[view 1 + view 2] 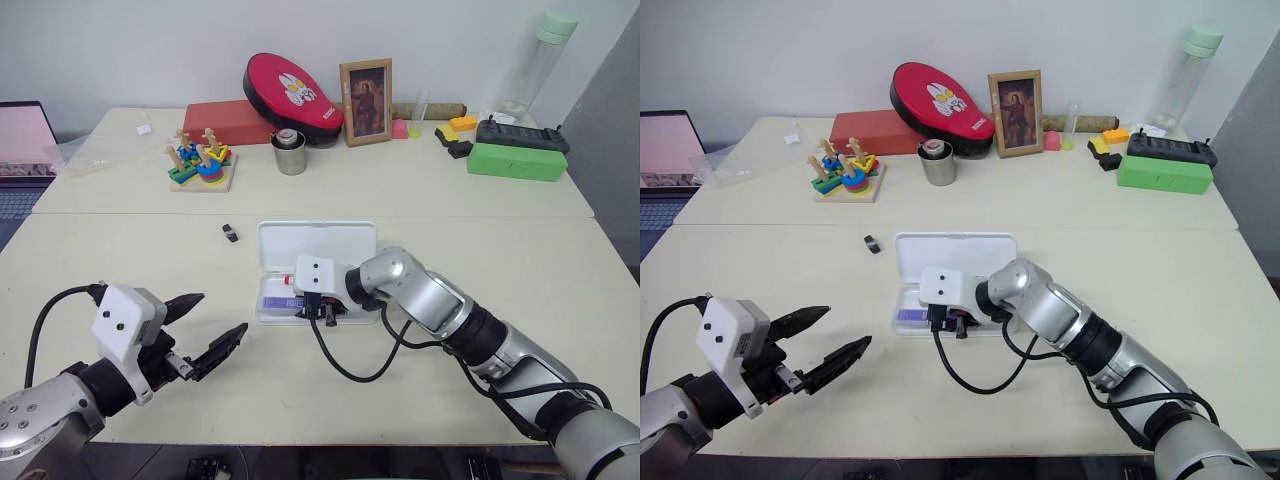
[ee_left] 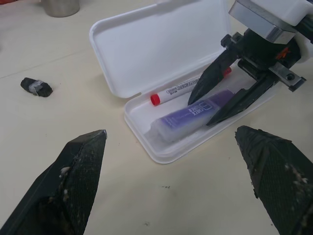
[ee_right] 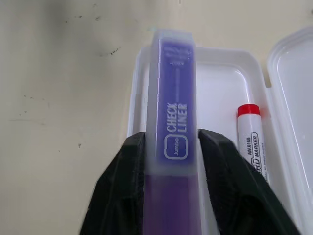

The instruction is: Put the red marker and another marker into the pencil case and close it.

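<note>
Purple marker point(image 3: 172, 147) between your right tool point(image 2: 226, 100) fingers, laid into open pencil case point(image 2: 161, 49) beside red marker point(image 2: 188, 87); left tool point(image 1: 205, 328) released, waiting nearby.

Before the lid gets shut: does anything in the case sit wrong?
No. The purple marker lies in the case tray. The red marker lies flat inside.

Glossy white plastic pencil case point(image 2: 161, 44), translucent purple marker point(image 2: 190, 116)
</note>
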Action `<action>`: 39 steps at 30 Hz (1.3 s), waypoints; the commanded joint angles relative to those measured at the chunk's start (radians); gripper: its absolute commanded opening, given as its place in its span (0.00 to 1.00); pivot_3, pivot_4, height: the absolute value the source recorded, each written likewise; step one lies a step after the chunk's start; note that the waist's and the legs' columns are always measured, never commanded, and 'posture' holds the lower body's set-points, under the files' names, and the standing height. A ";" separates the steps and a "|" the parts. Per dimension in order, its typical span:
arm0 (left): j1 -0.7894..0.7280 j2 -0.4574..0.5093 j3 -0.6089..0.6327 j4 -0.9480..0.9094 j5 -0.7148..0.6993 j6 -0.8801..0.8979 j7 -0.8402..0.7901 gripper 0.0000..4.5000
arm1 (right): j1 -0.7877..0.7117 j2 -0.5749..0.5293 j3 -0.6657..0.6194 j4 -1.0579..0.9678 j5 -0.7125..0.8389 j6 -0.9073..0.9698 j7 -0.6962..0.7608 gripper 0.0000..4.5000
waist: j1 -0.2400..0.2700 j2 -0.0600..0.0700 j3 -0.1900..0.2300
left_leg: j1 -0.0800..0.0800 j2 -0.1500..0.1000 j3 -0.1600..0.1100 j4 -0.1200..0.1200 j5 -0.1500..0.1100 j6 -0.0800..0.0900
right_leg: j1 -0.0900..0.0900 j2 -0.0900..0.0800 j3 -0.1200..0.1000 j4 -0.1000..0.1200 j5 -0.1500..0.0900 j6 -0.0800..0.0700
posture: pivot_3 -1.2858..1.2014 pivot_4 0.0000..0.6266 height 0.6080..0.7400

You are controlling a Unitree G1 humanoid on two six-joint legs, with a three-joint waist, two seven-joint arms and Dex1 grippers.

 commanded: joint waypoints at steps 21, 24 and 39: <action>-0.768 -0.144 -0.242 0.578 0.215 0.050 0.501 1.00 | -0.167 0.077 -0.487 -0.124 0.314 0.204 -0.044 0.99 | 0.003 -0.002 -0.001 | 0.000 -0.001 -0.002 0.001 0.000 0.000 | 0.002 0.000 -0.002 0.000 0.001 0.001 | 0.52 0.24 1.00; -0.843 -0.183 -0.299 0.740 0.277 0.016 0.510 1.00 | -0.182 0.096 -0.520 -0.091 0.306 0.182 -0.104 0.99 | -0.005 -0.003 -0.001 | 0.000 -0.001 -0.001 0.000 0.000 -0.001 | 0.000 0.000 -0.001 0.000 0.000 0.001 | 0.52 0.24 1.00; -1.112 -0.270 -0.420 1.320 0.464 -0.079 0.466 0.92 | -0.215 0.087 -0.593 -0.089 0.337 0.192 -0.222 1.00 | -0.026 -0.002 -0.001 | -0.006 -0.001 -0.002 0.000 0.003 -0.005 | -0.005 0.000 -0.003 0.001 0.000 0.000 | 0.52 0.24 1.00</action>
